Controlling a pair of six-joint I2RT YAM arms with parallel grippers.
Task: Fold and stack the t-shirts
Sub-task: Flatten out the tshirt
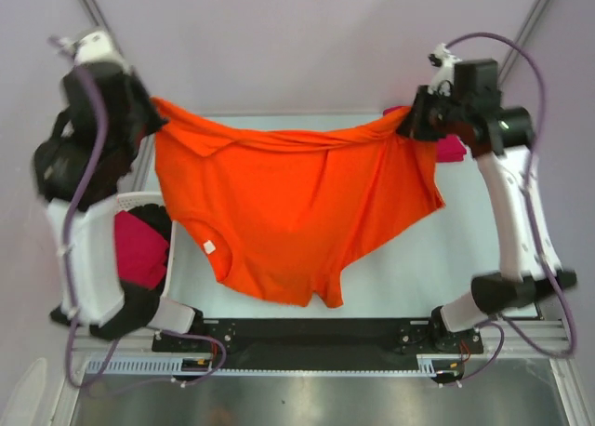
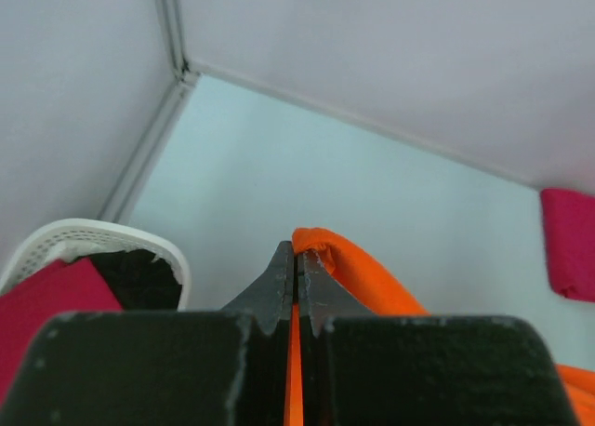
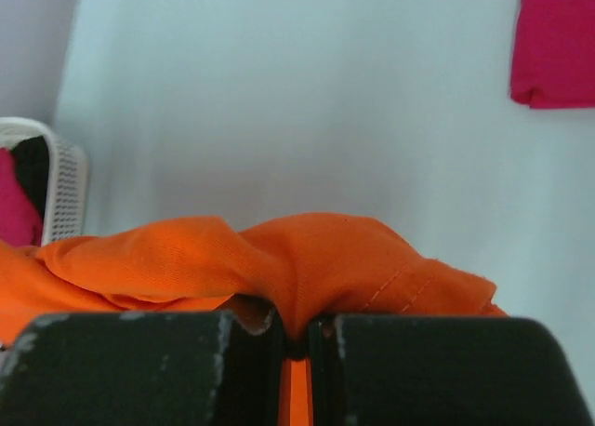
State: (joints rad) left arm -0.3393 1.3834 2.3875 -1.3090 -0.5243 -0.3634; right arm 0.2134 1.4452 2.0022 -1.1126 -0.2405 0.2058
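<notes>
Hanging between left end effector [image 1: 153, 108] and right end effector [image 1: 407, 120], both clamped shut on its top edge, the bright orange cotton t-shirt [image 1: 288, 212] spans sideways above the worktop [image 1: 446, 259].

A white slatted basket [image 1: 139, 197] is standing at the near left edge of the pale worktop [image 1: 469, 245]. Lilac walls [image 1: 307, 35] are enclosing its far side.

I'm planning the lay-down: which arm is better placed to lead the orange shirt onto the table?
Right, probably. Both tools are shut on the orange t-shirt, but the right tool hangs over the table, while the left tool sits at the table's left edge, near the basket.
</notes>
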